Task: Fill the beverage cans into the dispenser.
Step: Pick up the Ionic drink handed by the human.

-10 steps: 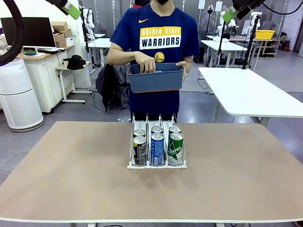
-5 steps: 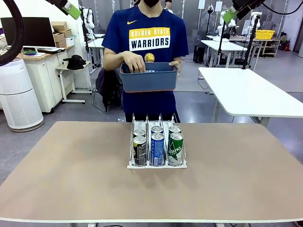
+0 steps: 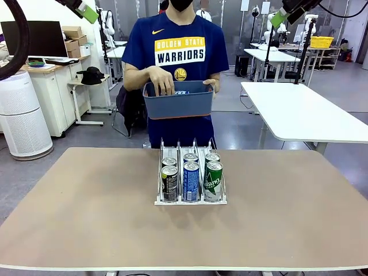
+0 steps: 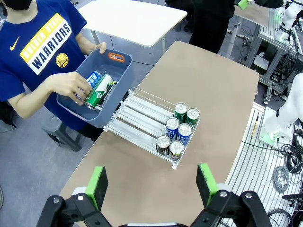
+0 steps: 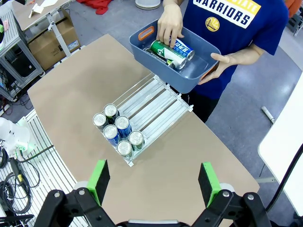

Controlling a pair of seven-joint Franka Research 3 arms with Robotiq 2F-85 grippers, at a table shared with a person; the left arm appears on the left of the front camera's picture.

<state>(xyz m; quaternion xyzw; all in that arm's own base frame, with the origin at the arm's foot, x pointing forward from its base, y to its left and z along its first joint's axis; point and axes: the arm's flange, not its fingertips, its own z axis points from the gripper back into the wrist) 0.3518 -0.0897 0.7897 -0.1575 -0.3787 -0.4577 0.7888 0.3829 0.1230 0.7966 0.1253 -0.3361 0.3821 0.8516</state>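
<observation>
Left gripper (image 4: 152, 184) and right gripper (image 5: 154, 178) open, empty, high above worktop (image 3: 86, 218) | six beverage cans (image 3: 190, 175) at dispenser (image 3: 187, 144) front; more in blue bin (image 3: 178, 106) under person's hand (image 3: 163, 80) | we judge: stay clear, feed rear lanes gently

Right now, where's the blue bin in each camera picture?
Front view: blue bin upper centre, held by the person beyond the table's far edge, behind the dispenser.
Left wrist view: upper left, next to the dispenser's empty end.
Right wrist view: top centre, above the dispenser's empty end.
Shared landmark: the dispenser holding six cans.
</observation>
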